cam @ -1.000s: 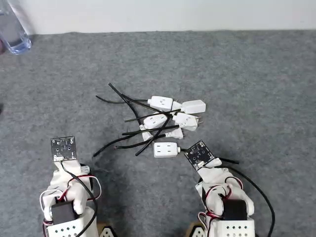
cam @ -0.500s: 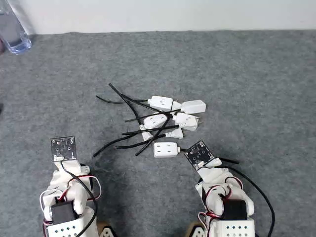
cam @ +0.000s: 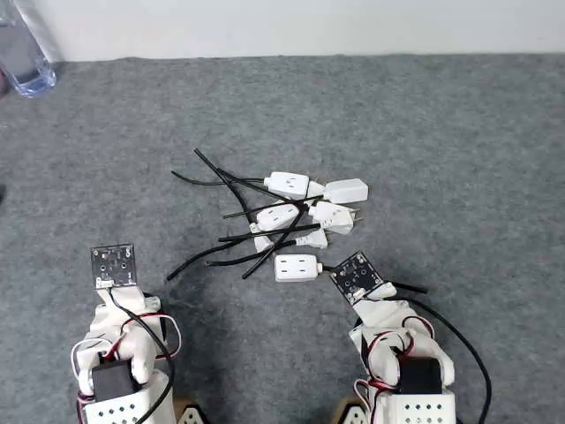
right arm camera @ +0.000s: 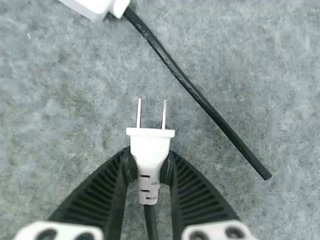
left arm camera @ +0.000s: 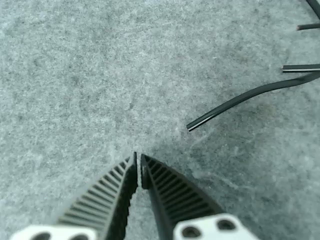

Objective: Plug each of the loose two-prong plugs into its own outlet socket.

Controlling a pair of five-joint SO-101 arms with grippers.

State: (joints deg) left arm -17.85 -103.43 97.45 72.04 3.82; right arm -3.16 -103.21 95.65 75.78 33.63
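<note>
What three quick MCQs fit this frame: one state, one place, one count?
1. The left gripper is: A. wide open; B. shut, empty; C. clamping something.
2. The white plug is: A. lying loose; B. in the left gripper; C. in the right gripper.
3. Its prongs number: A. one; B. two; C. three.

Answers: 1 B, its fingers meet with nothing between them, above the grey mat. 2 C, the right gripper's fingers clamp the plug's body. 3 B, two metal blades stick out, pointing away from the gripper.
</note>
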